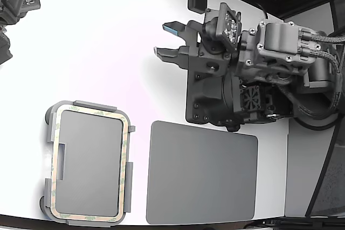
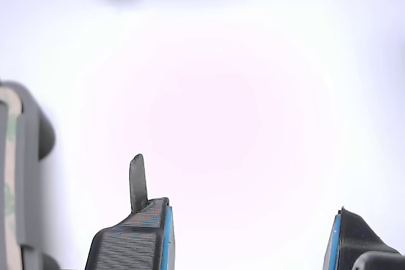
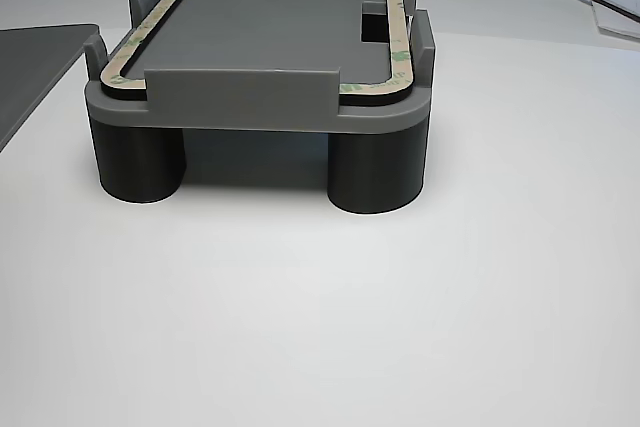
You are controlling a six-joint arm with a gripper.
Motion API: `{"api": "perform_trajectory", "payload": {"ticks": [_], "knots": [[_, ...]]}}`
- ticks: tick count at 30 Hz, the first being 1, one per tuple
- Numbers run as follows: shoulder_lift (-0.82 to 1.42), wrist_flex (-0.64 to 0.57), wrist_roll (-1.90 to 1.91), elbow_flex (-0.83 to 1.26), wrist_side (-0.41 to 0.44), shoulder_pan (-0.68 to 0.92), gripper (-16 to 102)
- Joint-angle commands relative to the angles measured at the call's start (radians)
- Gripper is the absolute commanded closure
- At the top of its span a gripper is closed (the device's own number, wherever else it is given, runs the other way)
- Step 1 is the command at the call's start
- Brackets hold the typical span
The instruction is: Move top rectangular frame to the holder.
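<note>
I am seeing the fingers [image 2: 147,229] standing wide apart with nothing between them; in the wrist view only bare white table [image 2: 209,105] is showing in the gap. The gripper [image 1: 168,40] is hanging over open table, well apart from the frame [image 1: 125,149] and up to its right in the exterior view, pointing toward that view's left.

The frame is lying flat in the holder [image 1: 91,105], its tan band sitting inside the raised tabs on all the sides I can check; in the other view the frame [image 3: 397,42] is resting level on the holder [image 3: 240,99], which is standing on dark round feet. The dark mat [image 1: 202,173] is lying bare just right of the holder in the exterior view.

I am judging the move as done, with the frame seated and released; what is left, if anything, is pulling the arm clear. I cannot tell whether every corner is fully down.
</note>
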Motion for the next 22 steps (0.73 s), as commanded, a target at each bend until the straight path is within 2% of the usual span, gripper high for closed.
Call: {"api": "perform_trajectory", "payload": {"ticks": [1, 4, 7, 22], "knots": [[0.104, -0.003, -0.011, 0.064, -0.025, -0.021, -14], [0.178, 0.000, -0.026, 0.124, -0.055, -0.025, -14], [0.230, 0.018, -0.009, 0.137, -0.031, -0.025, -14], [0.229, 0.015, -0.005, 0.138, -0.021, -0.025, -14]]}}
